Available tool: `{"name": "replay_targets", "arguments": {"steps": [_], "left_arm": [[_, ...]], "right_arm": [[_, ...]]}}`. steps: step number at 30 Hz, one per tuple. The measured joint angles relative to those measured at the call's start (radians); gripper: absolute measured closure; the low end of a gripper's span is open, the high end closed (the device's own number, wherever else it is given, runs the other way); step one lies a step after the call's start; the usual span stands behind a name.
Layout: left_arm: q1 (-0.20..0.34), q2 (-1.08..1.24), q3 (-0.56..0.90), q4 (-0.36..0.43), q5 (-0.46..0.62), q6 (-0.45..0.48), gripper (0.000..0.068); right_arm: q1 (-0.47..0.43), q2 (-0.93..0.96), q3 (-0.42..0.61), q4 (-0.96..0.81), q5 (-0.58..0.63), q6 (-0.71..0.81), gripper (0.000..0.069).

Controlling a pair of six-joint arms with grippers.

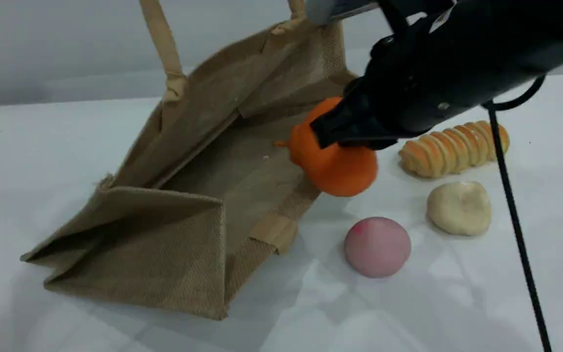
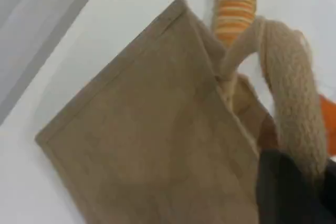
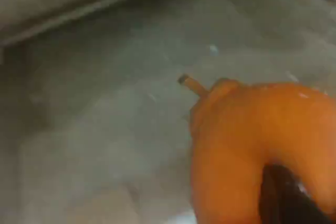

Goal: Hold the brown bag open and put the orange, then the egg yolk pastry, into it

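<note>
**Listener:** Where is the bag, and what holds it?

**Me:** The brown bag lies on its side on the white table, with its mouth facing right. My left claw is closed on one beige handle. It pulls the bag's upper side up, so the mouth gapes wide.

**Listener:** And the orange?

**Me:** My right claw is clamped on the orange, hard enough to squeeze it out of round. The fruit hangs clear of the table, right at the bag's mouth and just above the lower rim. Its stem nub points inward. My right wrist camera shows only the bag's inner fabric beyond the fruit.

**Listener:** Which step is this?

**Me:** I judge it to be the first delivery: the orange is at the opening but not yet let go. The egg yolk pastry sits untouched on the table, well to the right of the bag. It is near a pink ball and a long ridged bread.

**Listener:** What does the next move call for?

**Me:** I think the right arm needs to carry the orange deeper over the bag's lower wall and bring it down onto the fabric. Only then should the fingers part. The arm must then back out without catching the rim. The left grip on the handle should not slacken, or the mouth may sag shut. After that comes the pastry. It looks soft, so a gentle pinch seems wise.
</note>
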Motion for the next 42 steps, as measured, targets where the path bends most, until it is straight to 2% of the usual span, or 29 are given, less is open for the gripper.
{"name": "replay_targets", "arguments": {"steps": [3, 11, 19, 33, 37, 39, 42], "left_arm": [[-0.023, 0.000, 0.000, -0.019, -0.001, 0.035, 0.0591], [-0.068, 0.000, 0.000, -0.030, -0.002, 0.123, 0.0591], [-0.069, 0.000, 0.000, -0.030, 0.000, 0.121, 0.0591], [-0.069, 0.000, 0.000, -0.031, 0.000, 0.119, 0.0591], [-0.068, 0.000, 0.000, -0.031, 0.000, 0.123, 0.0591], [-0.068, 0.000, 0.000, -0.031, 0.000, 0.123, 0.0591], [-0.068, 0.000, 0.000, -0.030, 0.001, 0.123, 0.0591]], "right_arm": [[0.042, 0.000, 0.000, -0.001, -0.045, 0.000, 0.0674], [0.043, 0.003, 0.000, -0.003, -0.080, 0.006, 0.0674], [0.043, 0.048, -0.003, -0.009, -0.190, 0.021, 0.0673], [0.043, 0.324, -0.237, -0.020, -0.198, 0.020, 0.0661], [0.043, 0.326, -0.281, -0.017, -0.162, 0.020, 0.0594], [0.043, 0.326, -0.284, -0.017, -0.149, 0.020, 0.0520], [0.043, 0.325, -0.284, -0.014, -0.141, 0.020, 0.0370]]}}
